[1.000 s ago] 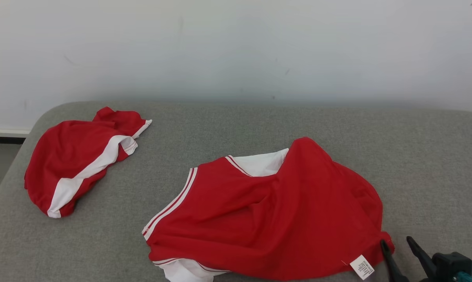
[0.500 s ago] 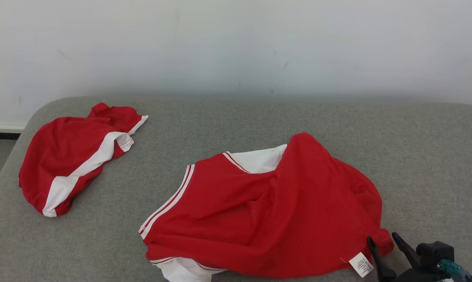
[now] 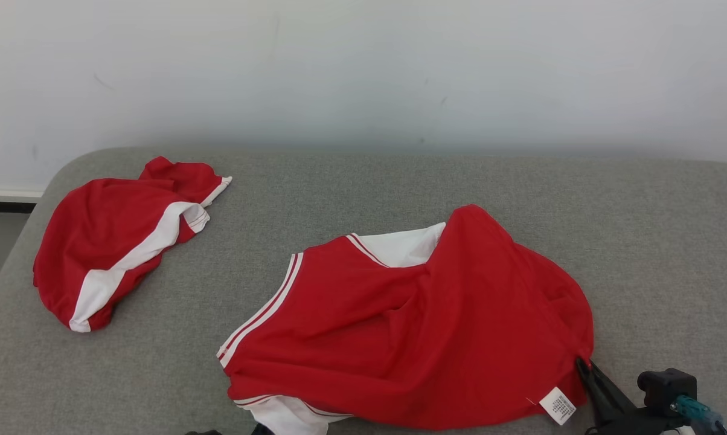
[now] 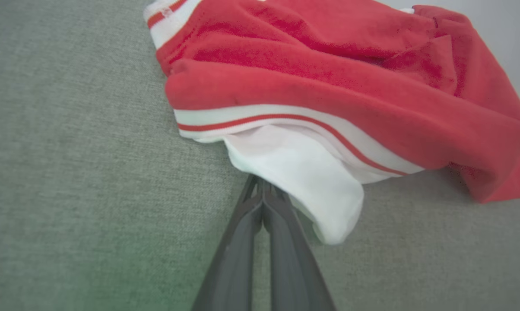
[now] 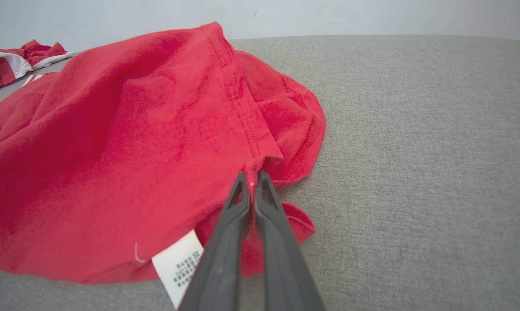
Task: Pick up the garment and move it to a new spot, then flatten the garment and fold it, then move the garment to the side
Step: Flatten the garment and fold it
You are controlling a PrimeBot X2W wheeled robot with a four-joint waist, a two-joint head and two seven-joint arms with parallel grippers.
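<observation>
My garment [image 3: 412, 326] lies by the cushion's [image 3: 641, 241] front edge. The right claw [image 3: 582, 365] pinches its right hem; the left claw [image 4: 262, 185] is pressed together under its white sleeve. There is open room right and behind, and another garment [image 3: 116, 241] at the back-left corner.

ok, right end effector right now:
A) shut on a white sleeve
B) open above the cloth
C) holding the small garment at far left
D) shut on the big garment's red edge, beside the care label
D: in the right wrist view, the right end effector is shut with the red edge of the garment pinched between its fingers, beside the white care label.
</observation>
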